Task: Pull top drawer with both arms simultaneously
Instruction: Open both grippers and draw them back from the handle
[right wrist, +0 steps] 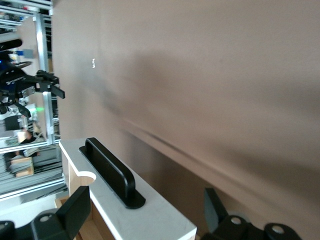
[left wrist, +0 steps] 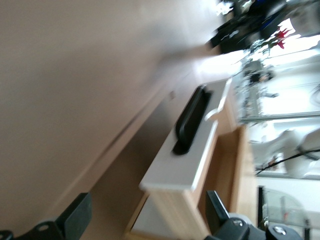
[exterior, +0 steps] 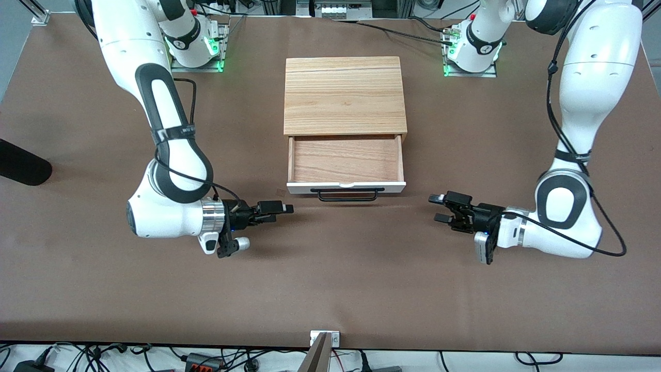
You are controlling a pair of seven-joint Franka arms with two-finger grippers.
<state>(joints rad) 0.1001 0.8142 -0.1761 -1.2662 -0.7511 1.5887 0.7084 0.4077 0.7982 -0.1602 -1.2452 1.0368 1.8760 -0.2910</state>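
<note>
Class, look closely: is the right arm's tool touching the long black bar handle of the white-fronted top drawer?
Apart. The front view shows bare brown table between the right tool, its fingers open, and the black bar handle.

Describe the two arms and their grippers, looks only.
Both arms are glossy white with black joint bands and silver wrist rings. The left gripper and the right gripper are small, black and two-fingered, each with a white camera unit beside the wrist. Black cables run along both arms, strapped on. Green lights glow at both bases.

White arms (exterior: 155,62), black joint bands, black cables.
</note>
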